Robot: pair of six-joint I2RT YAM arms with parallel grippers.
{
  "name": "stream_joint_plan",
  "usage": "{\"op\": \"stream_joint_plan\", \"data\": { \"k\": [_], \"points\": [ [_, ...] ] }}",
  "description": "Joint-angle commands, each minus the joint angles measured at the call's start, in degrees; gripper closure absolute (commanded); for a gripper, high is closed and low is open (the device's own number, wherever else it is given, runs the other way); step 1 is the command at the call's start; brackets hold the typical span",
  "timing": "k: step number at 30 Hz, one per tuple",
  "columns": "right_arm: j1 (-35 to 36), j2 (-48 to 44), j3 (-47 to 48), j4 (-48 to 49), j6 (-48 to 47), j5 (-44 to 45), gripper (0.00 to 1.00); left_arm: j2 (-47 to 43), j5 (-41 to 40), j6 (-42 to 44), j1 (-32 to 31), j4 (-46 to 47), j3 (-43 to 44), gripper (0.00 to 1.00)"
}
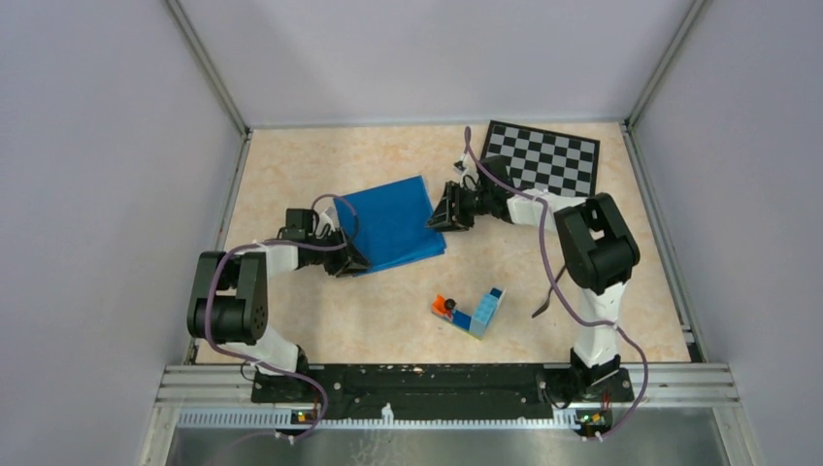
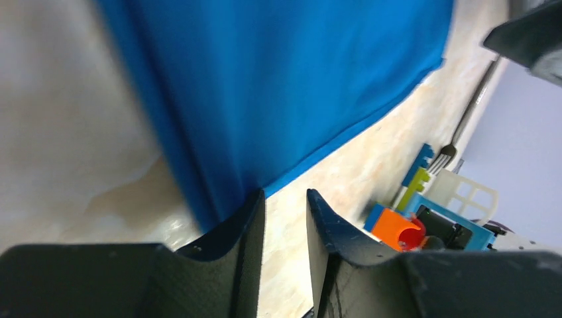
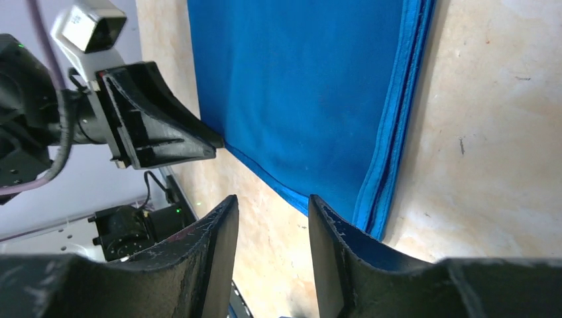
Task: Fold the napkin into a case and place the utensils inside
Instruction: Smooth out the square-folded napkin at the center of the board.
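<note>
Napkin [image 1: 391, 225] lies folded on the counter [image 1: 291, 175], our left tool [image 1: 354, 260] and right tool [image 1: 439, 218] both spread and empty at opposite edges, so we judge a careless pinch could catch one layer and undo the fold.

No legible text, label, brand, number or sign on anything here.

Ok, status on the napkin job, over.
Left gripper, right gripper open at napkin edges. Napkin folded, flat. Fork outside, near brick block. Nothing in the way.
</note>
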Motion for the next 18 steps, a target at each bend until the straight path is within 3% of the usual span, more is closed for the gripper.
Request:
{"op": "stream_joint_plan", "data": {
  "k": [1,8,13,18],
  "points": [
    [0.65,0.45,-2.4,5.71,1.41,-1.69,0.57,-2.82,-5.32,1.05,1.01,0.07,-5.32,0.66],
    [1.83,1.55,-2.21,5.17,1.0,-1.51,0.55,-5.52,-7.2,1.66,1.37,-1.96,-6.1,0.65],
    [2.14,1.43,-2.01,3.97,-0.07,-1.53,0.55,-11.73,-1.89,1.76,1.38,-4.62,-3.45,0.52],
    [2.21,1.77,-3.13,4.66,-0.25,-1.21,0.6,-15.19,-0.65,0.64,1.38,-6.04,-1.31,0.45]
  ]
}}
